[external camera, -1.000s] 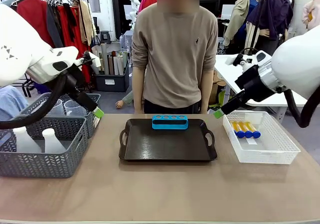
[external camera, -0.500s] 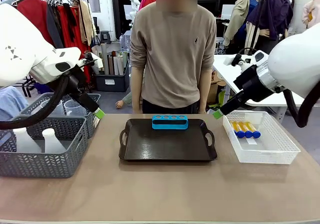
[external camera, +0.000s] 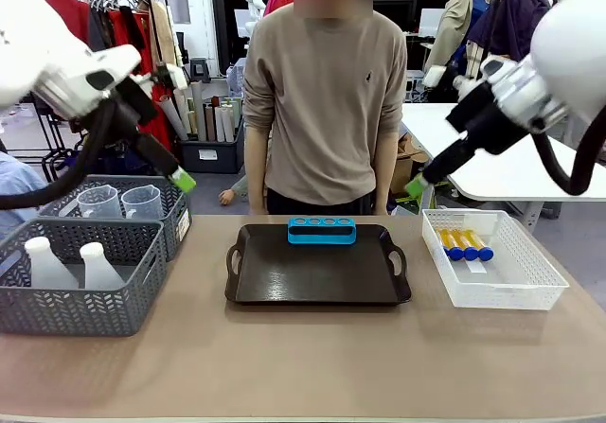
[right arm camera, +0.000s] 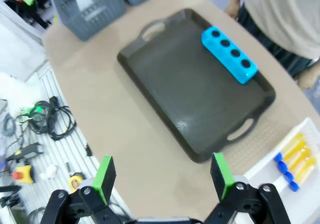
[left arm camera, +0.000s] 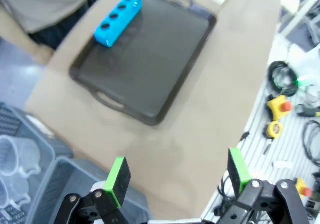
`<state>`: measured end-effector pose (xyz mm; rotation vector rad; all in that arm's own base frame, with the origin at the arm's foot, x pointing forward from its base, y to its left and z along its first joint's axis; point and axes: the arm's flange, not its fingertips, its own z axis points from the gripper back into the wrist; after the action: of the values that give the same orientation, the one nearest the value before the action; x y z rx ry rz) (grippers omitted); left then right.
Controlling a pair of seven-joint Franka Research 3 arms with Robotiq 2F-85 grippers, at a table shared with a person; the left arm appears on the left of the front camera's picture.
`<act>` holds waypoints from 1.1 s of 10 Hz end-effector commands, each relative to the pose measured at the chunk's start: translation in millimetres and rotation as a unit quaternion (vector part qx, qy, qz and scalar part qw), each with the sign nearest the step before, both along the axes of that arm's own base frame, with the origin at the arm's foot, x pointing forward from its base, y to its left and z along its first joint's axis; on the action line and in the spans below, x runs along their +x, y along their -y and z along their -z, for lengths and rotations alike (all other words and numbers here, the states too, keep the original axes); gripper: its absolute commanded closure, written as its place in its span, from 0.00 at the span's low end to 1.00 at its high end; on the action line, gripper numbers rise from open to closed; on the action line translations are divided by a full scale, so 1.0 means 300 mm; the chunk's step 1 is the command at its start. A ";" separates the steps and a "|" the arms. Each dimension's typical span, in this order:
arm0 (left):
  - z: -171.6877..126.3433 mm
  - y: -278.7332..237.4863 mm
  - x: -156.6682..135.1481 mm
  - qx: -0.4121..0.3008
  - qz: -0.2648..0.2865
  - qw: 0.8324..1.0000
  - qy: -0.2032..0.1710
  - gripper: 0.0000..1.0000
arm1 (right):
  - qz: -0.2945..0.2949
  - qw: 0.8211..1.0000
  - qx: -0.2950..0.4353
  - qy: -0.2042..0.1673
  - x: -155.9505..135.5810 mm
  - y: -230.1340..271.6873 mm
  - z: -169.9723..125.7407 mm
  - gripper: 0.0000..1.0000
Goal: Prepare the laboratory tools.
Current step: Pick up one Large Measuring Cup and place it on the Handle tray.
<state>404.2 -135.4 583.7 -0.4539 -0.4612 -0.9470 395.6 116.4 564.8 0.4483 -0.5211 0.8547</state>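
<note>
Three amber tubes with blue caps [external camera: 464, 244] lie in the white mesh basket [external camera: 492, 296] at the right, seen in the right wrist view as tubes [right arm camera: 292, 160]. Two clear beakers [external camera: 120, 202] stand in the rear grey basket [external camera: 176, 224]; the beakers [left arm camera: 14, 155] also appear at the left wrist view's edge. Two white flasks [external camera: 68, 263] stand in the front grey basket [external camera: 85, 311]. My left gripper [external camera: 182, 180] hangs high over the baskets; in its own view the gripper [left arm camera: 178, 173] is open and holds nothing. My right gripper [external camera: 415, 187] hovers left of the mesh basket, and that gripper [right arm camera: 162, 174] is open too.
A black tray [external camera: 317, 272] lies mid-table with a blue tube rack [external camera: 322, 230] at its far edge. A person stands behind the tray, arms down. Bare tabletop lies in front of the tray. Cables and tools lie on a pale ribbed surface beside the table.
Both arms have lifted, carrying their grippers higher above the table. Nothing on the table has moved.
</note>
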 end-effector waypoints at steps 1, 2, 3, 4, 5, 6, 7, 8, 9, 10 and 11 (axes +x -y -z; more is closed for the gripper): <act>-0.078 -0.053 0.055 -0.041 0.026 0.999 0.006 0.00 | -0.019 0.999 0.025 0.009 0.057 0.067 -0.081 0.00; -0.131 -0.068 0.048 -0.046 0.032 0.998 0.025 0.00 | -0.015 0.999 0.018 0.023 0.067 0.092 -0.134 0.00; -0.185 -0.085 0.027 -0.047 0.033 0.997 0.046 0.00 | -0.013 0.999 0.019 0.037 0.078 0.129 -0.196 0.00; -0.219 -0.099 0.009 -0.051 0.034 0.996 0.061 0.00 | -0.007 0.998 0.018 0.057 0.078 0.160 -0.238 0.00; -0.240 -0.105 -0.010 -0.049 0.028 0.996 0.073 0.00 | -0.010 0.997 0.026 0.069 0.082 0.192 -0.271 0.00; -0.256 -0.121 -0.015 -0.049 0.021 0.995 0.086 0.00 | -0.011 0.996 0.035 0.083 0.085 0.215 -0.293 0.00; -0.268 -0.132 -0.017 -0.040 0.015 0.994 0.101 0.00 | -0.009 0.995 0.044 0.090 0.087 0.235 -0.322 0.00; -0.275 -0.139 -0.015 -0.040 0.023 0.992 0.117 0.00 | -0.008 0.994 0.047 0.099 0.086 0.247 -0.352 0.00; -0.279 -0.149 -0.001 -0.045 0.015 0.992 0.114 0.00 | -0.002 0.993 0.048 0.108 0.085 0.253 -0.382 0.00; -0.280 -0.155 0.006 -0.042 0.008 0.991 0.126 0.00 | -0.004 0.992 0.048 0.114 0.085 0.255 -0.405 0.00; -0.282 -0.171 0.024 -0.049 0.007 0.990 0.130 0.00 | -0.006 0.992 0.050 0.119 0.083 0.251 -0.417 0.00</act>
<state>406.2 -88.9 673.6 -0.4127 -0.7057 -0.9936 415.8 40.7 688.8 0.4285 -0.7663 0.8689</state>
